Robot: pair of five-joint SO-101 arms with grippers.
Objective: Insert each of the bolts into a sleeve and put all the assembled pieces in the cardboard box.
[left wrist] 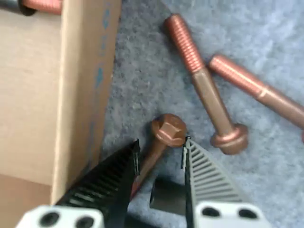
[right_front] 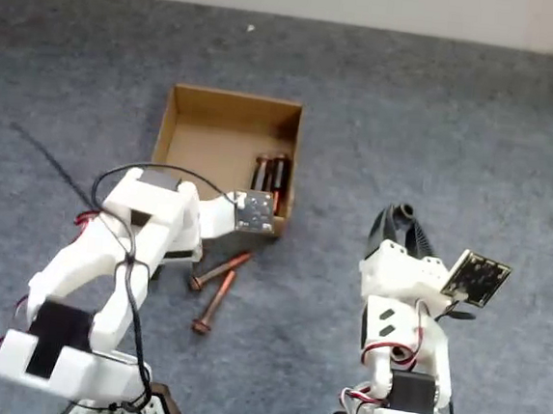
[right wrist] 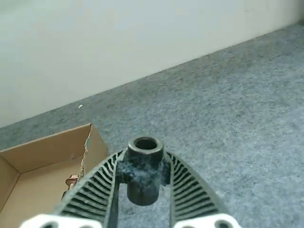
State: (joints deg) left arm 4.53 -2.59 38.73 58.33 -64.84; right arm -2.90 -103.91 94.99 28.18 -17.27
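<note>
Just outside the cardboard box (left wrist: 80, 95) wall, our left gripper (left wrist: 160, 152) straddled, jaws apart, a bolt (left wrist: 167, 130) slanting toward that wall; well clear of the box, our right gripper (right wrist: 143, 157) clamped a sleeve (right wrist: 142, 190), bore outward.

This looks like a small robotics lab bench: the left arm (right_front: 118, 251) and right arm (right_front: 404, 320), white shells with bare wires, stand on a desk (right_front: 459, 116) covered in grey carpet-like fabric. Loose bolts (right_front: 221, 269) and a cardboard box (right_front: 215, 139) lie on it, with a plain pale wall (right wrist: 118, 38) behind.
</note>
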